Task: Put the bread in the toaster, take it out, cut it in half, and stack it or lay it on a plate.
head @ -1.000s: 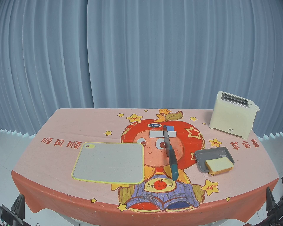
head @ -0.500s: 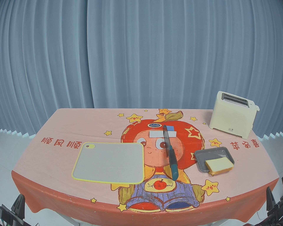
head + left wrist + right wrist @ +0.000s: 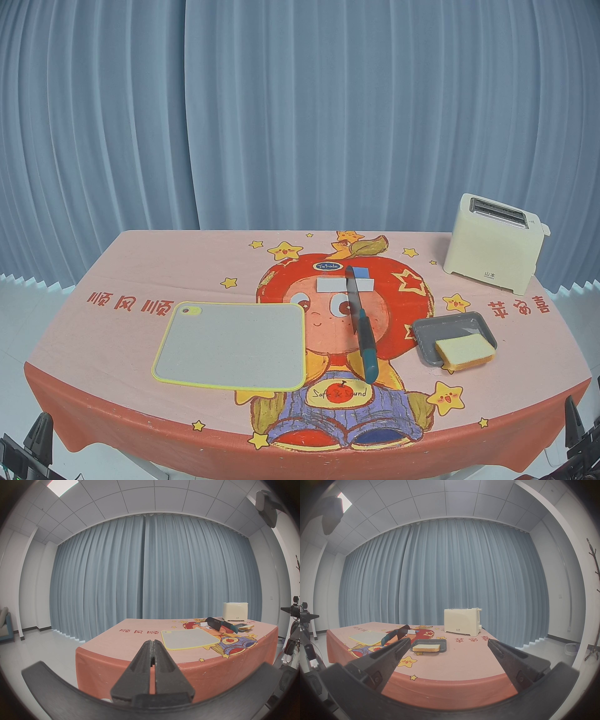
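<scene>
Showing one bread slice (image 3: 465, 350), one toaster (image 3: 494, 245), one knife (image 3: 363, 326)

The knife (image 3: 362, 325) lies on the middle of the table (image 3: 156, 262), with its handle toward the near edge. Its blade crosses a small block (image 3: 330, 285) at the far end. Left of the knife, just beside it, lies the cutting board (image 3: 231, 345). Right of the knife, near it, stands the tray (image 3: 451, 326), and the bread (image 3: 465, 350) lies in the tray's near part. Behind the tray, well apart from the knife, stands the toaster (image 3: 494, 242).
</scene>
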